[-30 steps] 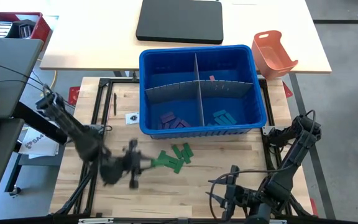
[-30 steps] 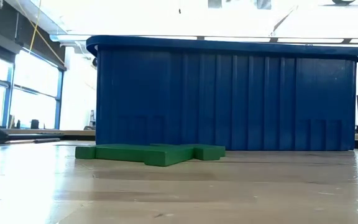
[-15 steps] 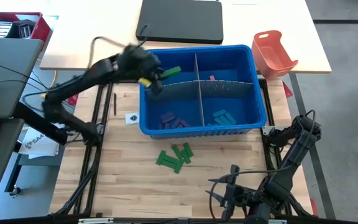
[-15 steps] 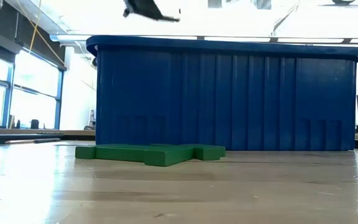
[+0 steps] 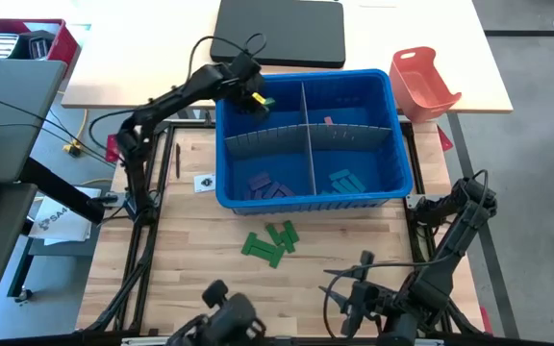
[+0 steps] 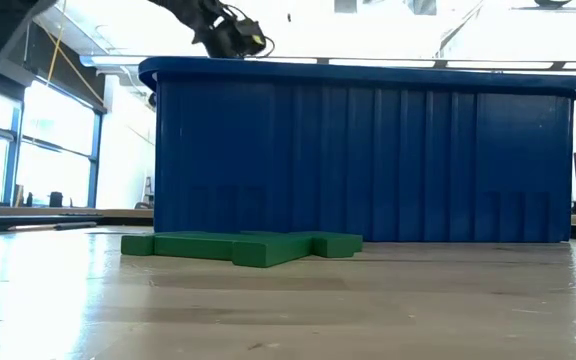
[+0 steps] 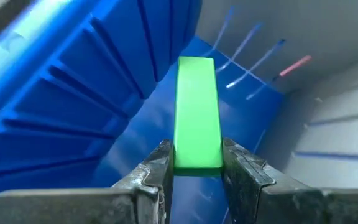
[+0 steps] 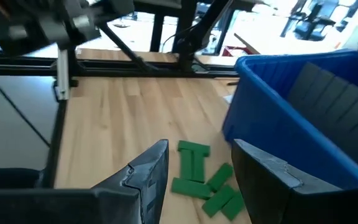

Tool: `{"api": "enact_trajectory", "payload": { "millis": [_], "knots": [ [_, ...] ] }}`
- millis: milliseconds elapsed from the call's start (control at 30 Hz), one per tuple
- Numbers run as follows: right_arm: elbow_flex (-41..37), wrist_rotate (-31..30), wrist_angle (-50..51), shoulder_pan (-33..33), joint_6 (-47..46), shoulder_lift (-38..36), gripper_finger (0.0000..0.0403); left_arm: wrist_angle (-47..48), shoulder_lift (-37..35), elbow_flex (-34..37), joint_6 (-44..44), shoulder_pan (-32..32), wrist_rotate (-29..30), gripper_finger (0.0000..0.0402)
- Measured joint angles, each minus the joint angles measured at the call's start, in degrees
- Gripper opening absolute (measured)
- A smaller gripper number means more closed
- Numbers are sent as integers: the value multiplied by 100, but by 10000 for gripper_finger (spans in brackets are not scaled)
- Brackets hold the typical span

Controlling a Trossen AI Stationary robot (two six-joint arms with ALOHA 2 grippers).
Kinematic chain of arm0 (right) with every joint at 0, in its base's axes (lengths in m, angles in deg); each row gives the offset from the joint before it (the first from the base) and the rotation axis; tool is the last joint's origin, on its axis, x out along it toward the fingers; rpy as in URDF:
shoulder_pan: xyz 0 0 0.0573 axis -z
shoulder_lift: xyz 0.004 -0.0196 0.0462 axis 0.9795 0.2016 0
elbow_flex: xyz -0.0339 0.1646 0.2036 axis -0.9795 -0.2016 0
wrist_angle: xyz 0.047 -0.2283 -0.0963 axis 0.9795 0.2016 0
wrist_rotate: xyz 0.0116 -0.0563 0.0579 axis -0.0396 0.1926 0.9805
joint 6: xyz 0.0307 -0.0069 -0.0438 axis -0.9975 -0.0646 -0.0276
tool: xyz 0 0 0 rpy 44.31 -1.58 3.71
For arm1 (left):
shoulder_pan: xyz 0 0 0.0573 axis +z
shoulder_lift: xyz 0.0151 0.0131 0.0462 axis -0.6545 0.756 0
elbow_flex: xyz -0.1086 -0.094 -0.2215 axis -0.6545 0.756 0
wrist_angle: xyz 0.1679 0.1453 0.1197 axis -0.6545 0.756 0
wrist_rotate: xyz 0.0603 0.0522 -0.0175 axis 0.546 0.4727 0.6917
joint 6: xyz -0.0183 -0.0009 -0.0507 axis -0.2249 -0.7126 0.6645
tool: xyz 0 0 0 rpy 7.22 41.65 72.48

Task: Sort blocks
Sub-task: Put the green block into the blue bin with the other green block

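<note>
Pinching a bright green flat rectangular block [image 7: 197,112] between its two dark fingers [image 7: 157,171], the left gripper [image 5: 251,96] is hovering over the far left compartment of the deep blue plastic bin [image 5: 392,154], the block jutting forward past the fingertips. Nearer, a loose cluster of green blocks [image 5: 270,240] is lying on the wooden table [image 5: 190,250], just in front of the bin. Right gripper [image 8: 194,168] is waiting low at the table's near edge, fingers spread.

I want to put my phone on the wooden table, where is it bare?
Bare wood lies left of the green blocks, towards the left frame rail, and right of them, before the right hand. The blue bin crowds the far side.
</note>
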Motion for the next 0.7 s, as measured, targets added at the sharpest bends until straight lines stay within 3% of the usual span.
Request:
{"api": "enact_trajectory", "payload": {
  "millis": [367, 700],
  "knots": [
    [0, -681, 621, 46, 6, 0, 171, -61, 988, -394, 1528, 146, -126, 91],
    [0, -424, 989, 238, -303, 0, 171, -114, 1256, -375, 2306, -18, 219, 91]
  ]
}}
